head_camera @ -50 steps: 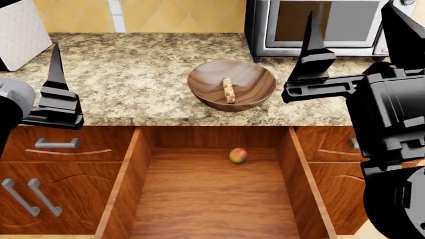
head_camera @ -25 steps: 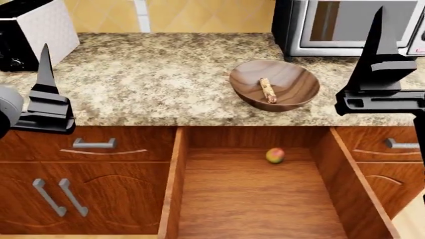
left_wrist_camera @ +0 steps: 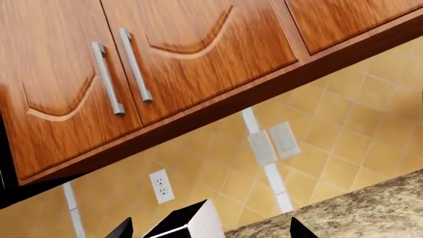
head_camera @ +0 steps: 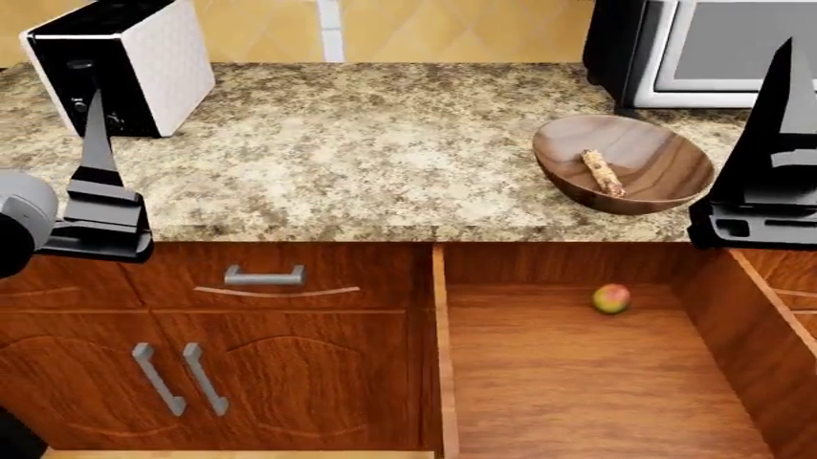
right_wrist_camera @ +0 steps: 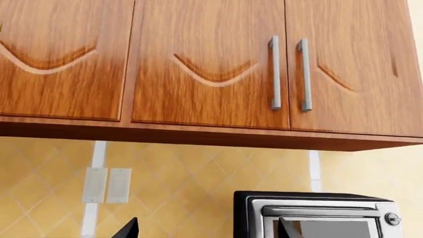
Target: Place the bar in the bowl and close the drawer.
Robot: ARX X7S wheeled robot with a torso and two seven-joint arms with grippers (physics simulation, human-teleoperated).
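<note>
The dark wooden bowl (head_camera: 651, 153) stands on the counter at the right, in front of the microwave. The tan speckled bar (head_camera: 602, 172) lies inside it. Below the counter the wide drawer (head_camera: 575, 382) stands pulled out, with a small green-red fruit (head_camera: 611, 298) at its back. My left gripper (head_camera: 96, 143) is raised at the left counter edge and my right gripper (head_camera: 776, 134) at the right edge beside the bowl. Both point upward, far from the bar. The wrist views show the left gripper (left_wrist_camera: 210, 230) and right gripper (right_wrist_camera: 207, 229) open and empty.
A white and black toaster (head_camera: 121, 62) stands at the counter's back left, also seen as the toaster (left_wrist_camera: 191, 223). The microwave (head_camera: 702, 48) is at the back right. Narrow drawers and cabinet doors (head_camera: 179, 378) lie left of the open drawer. Upper cabinets (right_wrist_camera: 211, 64) hang overhead.
The head view has swung to the left, so bowl and drawer now sit further right and the toaster has come into view. The bar stays in the bowl. Both grippers remain raised and open.
</note>
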